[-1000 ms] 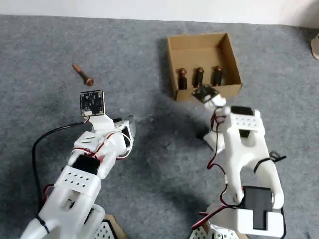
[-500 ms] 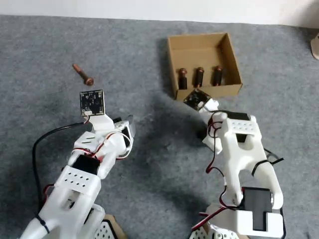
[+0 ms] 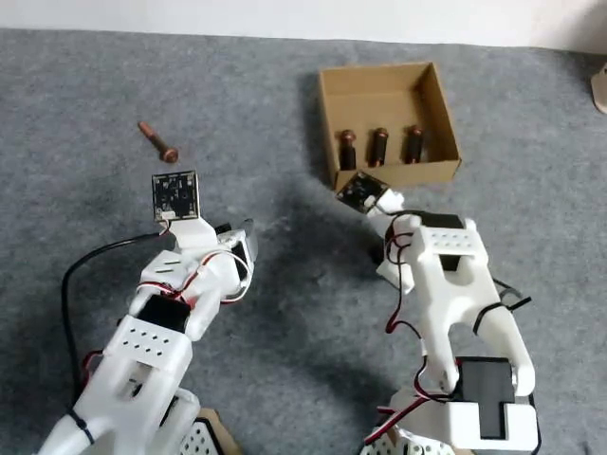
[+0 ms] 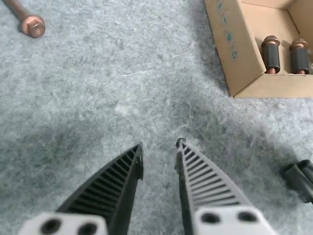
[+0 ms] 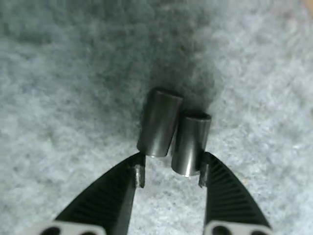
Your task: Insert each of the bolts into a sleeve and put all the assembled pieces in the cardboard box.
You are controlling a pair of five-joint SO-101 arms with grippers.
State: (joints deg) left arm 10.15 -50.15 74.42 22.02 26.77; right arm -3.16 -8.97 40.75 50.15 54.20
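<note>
Cut off at the edge
The bolt [image 4: 27, 21], the box [image 4: 230, 44] and the dark sleeves [image 4: 297, 177] run past the left wrist view.

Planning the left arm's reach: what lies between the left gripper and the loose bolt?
Only bare grey carpet, as the left wrist view shows between the left gripper and the loose bolt.

The bolt [image 3: 157, 142] is copper, the sleeves [image 5: 159, 128] dark grey, the cardboard box [image 3: 379, 100] tan, the carpet [image 3: 285, 313] mottled grey.
</note>
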